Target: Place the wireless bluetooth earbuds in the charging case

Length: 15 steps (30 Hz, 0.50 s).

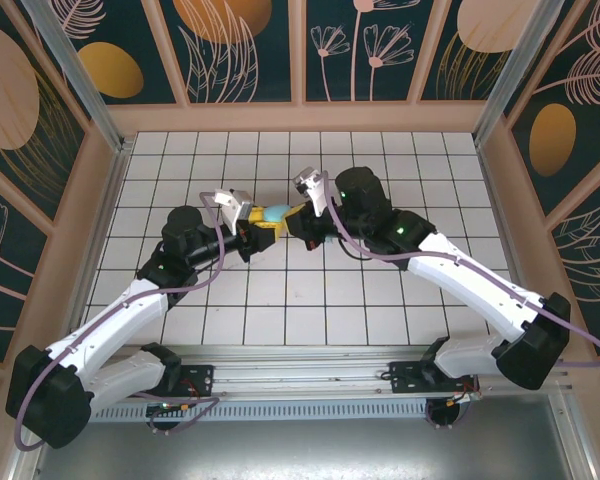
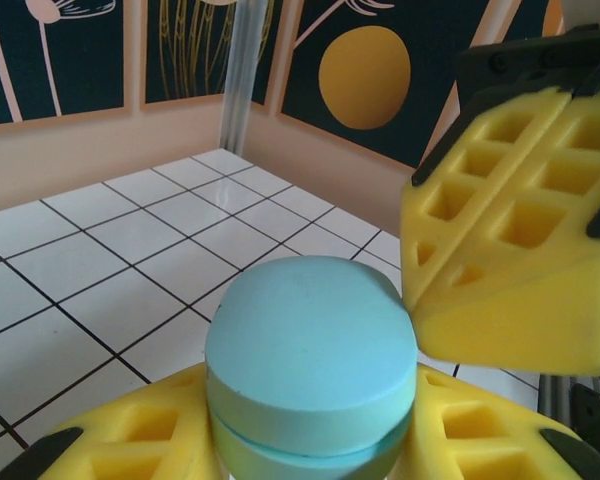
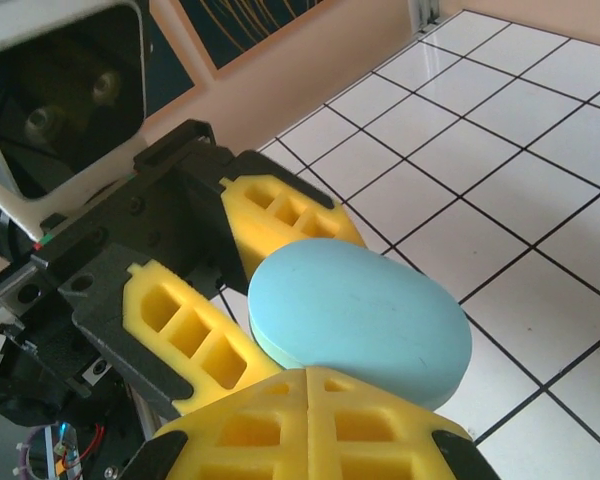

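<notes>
Case (image 1: 276,213) (image 2: 310,360) (image 3: 360,320), teal, oval, matte and smooth, lid down on a thin seam, gripped by its sides between the yellow left fingers (image 2: 130,440) (image 3: 185,330), barely parted around it, over the middle of the white tiled table (image 1: 380,300). Beside it the right fingers (image 2: 510,260) (image 3: 310,425) pressed shut on nothing, tips at the case's rim. Underside cut off in the left wrist view; inside hidden beneath the lid.
</notes>
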### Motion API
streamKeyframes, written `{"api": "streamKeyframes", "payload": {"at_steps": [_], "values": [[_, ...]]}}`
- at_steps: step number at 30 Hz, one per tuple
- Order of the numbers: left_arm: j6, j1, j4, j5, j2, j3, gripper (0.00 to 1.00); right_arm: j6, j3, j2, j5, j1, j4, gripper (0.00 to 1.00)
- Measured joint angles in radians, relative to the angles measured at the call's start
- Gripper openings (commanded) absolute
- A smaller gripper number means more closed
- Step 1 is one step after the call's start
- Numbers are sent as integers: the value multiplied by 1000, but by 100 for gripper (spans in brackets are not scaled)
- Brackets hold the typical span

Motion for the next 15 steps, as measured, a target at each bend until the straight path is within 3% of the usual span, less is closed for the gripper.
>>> {"api": "streamKeyframes", "payload": {"at_steps": [7, 15], "values": [[-9, -6, 34, 48, 7, 0, 0, 0, 42, 29, 32, -71, -1, 0], [-17, 0, 29, 32, 7, 0, 0, 0, 71, 72, 35, -72, -10, 0]]}}
